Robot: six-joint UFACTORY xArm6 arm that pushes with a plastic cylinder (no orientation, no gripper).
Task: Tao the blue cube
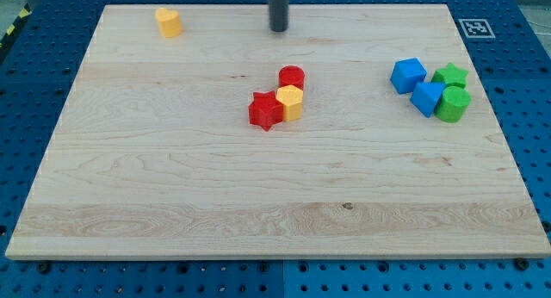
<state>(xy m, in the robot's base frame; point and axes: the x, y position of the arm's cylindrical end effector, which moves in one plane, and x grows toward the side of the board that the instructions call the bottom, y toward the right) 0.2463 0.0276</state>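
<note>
The blue cube (408, 75) sits at the view's right, at the upper left of a cluster with a second blue block (427, 98), a green star (450, 76) and a green cylinder-like block (453, 103). My tip (278, 28) is at the view's top centre, far to the left of the blue cube and above the middle cluster. It touches no block.
In the middle, a red cylinder (292, 77), a yellow hexagonal block (291, 101) and a red star (266, 110) stand packed together. A yellow block (169, 22) stands alone at the top left. The wooden board (172, 177) lies on a blue perforated table.
</note>
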